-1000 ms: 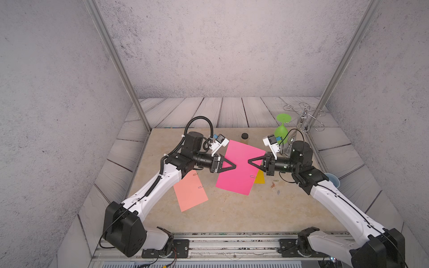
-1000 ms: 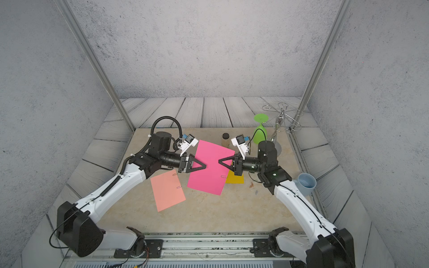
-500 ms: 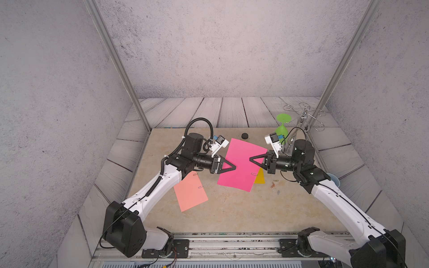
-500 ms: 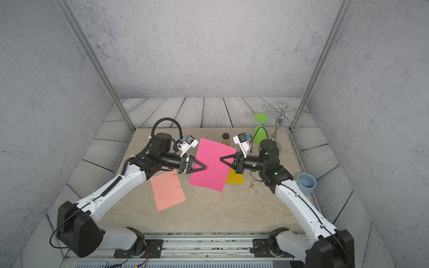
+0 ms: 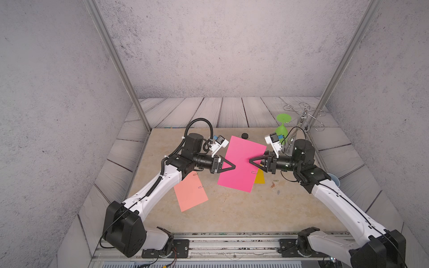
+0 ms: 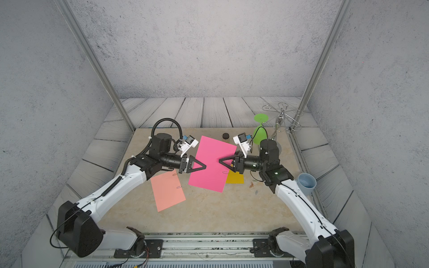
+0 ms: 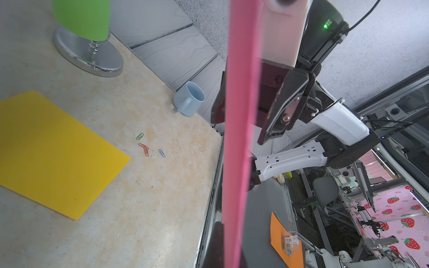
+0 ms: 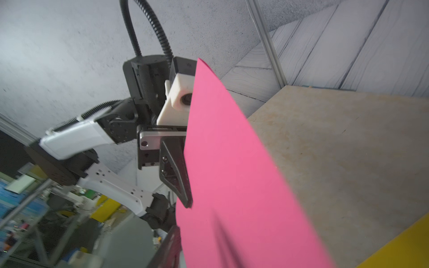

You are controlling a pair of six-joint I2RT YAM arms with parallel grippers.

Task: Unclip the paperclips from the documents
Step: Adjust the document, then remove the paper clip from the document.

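The magenta document hangs lifted above the table between both arms. My left gripper is shut on its left edge. My right gripper stands open at the right edge, one finger on each side of the sheet in the left wrist view. A silver paperclip sits on the sheet's lower right edge. The salmon document lies flat at front left with two paperclips on it. The yellow document lies under the magenta one. Several loose paperclips lie beside it.
A green goblet hangs upside down on a chrome wire rack at the back right. A pale blue mug stands on the table at its right edge. A small jar with a black lid stands behind the magenta sheet.
My right gripper's jaws have parted from the magenta sheet's right edge. The left gripper has closed tighter on the left edge, and the sheet stays lifted.
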